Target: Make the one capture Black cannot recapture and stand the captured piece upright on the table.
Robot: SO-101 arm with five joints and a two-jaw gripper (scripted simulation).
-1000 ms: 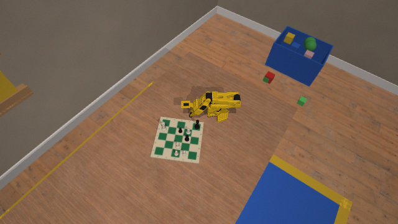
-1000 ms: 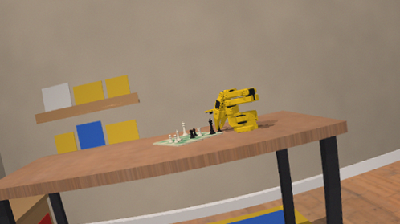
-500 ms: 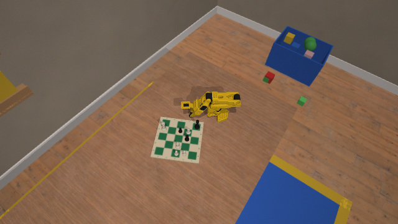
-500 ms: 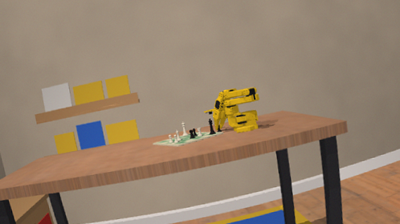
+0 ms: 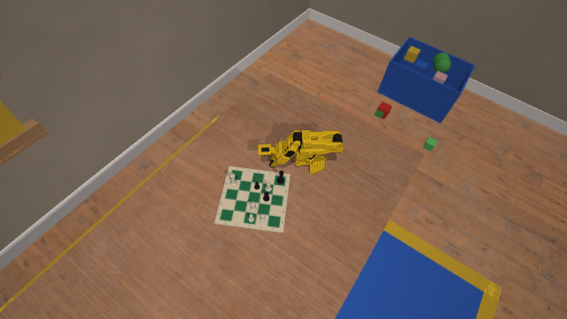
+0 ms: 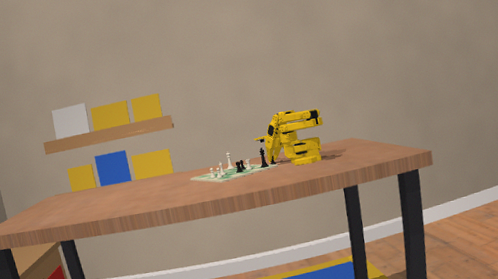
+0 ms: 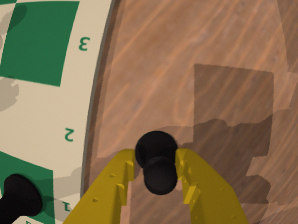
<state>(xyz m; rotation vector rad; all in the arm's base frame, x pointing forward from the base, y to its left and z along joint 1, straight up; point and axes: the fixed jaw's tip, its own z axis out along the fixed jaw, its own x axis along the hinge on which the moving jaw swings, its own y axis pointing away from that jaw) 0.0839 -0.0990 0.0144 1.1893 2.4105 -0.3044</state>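
Observation:
In the wrist view a black pawn (image 7: pixel 158 163) stands upright on the wooden table, just off the board's edge by the rank 1 and 2 labels. My gripper (image 7: pixel 157 157) sits low around it, with a yellow finger close on each side and slightly parted; I cannot see a firm grip. The green and cream chessboard (image 5: pixel 253 199) lies in front of the arm (image 5: pixel 310 148) and holds several white and black pieces. A tall black piece (image 5: pixel 281 177) stands on the corner square nearest the gripper and also shows in the wrist view (image 7: pixel 16 199).
The arm's base (image 6: pixel 304 153) stands on the table just beyond the board (image 6: pixel 234 172). On the floor are a blue bin (image 5: pixel 423 77) with toys, a red-green cube (image 5: pixel 383 110) and a green cube (image 5: pixel 430 143).

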